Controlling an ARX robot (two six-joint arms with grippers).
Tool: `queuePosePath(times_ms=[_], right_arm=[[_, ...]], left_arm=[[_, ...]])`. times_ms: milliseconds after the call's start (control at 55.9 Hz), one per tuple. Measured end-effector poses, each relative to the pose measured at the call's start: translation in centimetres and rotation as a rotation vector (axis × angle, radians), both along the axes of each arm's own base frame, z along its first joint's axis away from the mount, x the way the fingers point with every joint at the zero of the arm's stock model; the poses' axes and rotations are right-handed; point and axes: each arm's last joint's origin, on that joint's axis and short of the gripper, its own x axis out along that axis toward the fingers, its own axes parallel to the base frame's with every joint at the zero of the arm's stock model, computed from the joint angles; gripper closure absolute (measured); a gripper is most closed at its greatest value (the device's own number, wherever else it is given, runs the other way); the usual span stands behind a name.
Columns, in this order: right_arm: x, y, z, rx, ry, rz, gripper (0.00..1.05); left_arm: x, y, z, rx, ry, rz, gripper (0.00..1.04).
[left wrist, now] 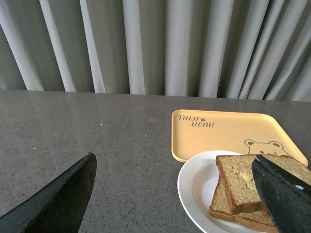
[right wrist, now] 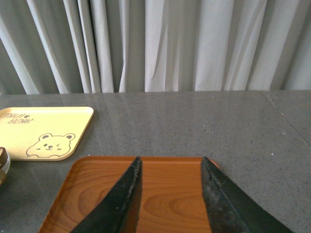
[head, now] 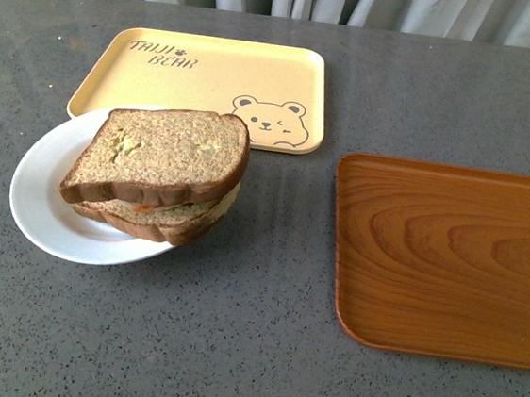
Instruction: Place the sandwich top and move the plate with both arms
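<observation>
One plate [head: 42,203]; one yellow tray [head: 202,73]; one wooden tray [head: 448,260]; two bread slices [head: 161,154], perhaps one filling [head: 211,207] between.

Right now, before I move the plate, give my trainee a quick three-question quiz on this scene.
1. True or false: the sandwich top lies on the lower slice, on the plate.
2. Which tray lies nearer the plate? A the yellow bear tray; B the wooden tray; C both equally far.
3. Fill in: the left gripper and the right gripper both stand ___, holding nothing.
Key: 1 true; 2 A; 3 open.
</observation>
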Motion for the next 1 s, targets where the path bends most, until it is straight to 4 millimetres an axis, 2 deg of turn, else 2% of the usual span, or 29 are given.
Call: queuePosePath(times_ms=[72, 161, 215, 393, 554, 698, 1002], right_arm=[[0.0, 0.0, 0.0, 0.000, 0.000, 0.000, 0.55], [0.0, 0.0, 0.0, 0.000, 0.000, 0.000, 0.41], [0.0, 0.0, 0.0, 0.000, 0.000, 0.001, 0.32], [0.0, 0.0, 0.0, 0.000, 0.000, 0.000, 0.08], [0.0, 0.0, 0.0, 0.000, 0.000, 0.001, 0.09], [0.0, 0.0, 0.0, 0.000, 0.000, 0.000, 0.09], [0.0, 0.0, 0.0, 0.000, 0.000, 0.000, 0.09]], left_arm=[[0.0, 0.0, -0.1, -0.020, 0.026, -0.018, 0.09], [0.2, 0.2, -0.1, -0.185, 0.288, -0.126, 0.09], [0.8, 0.7, -0.1, -0.275, 0.379, -0.145, 0.09], [3.3, 3.0, 0.7, -0.384, 0.395, -0.171, 0.09], [6.7, 5.5, 0.6, -0.430, 0.391, -0.226, 0.09], [10.8, 7.3, -2.1, -0.497, 0.461, -0.325, 0.09], [14.9, 8.7, -5.7, -0.566, 0.553, -0.425, 0.09]])
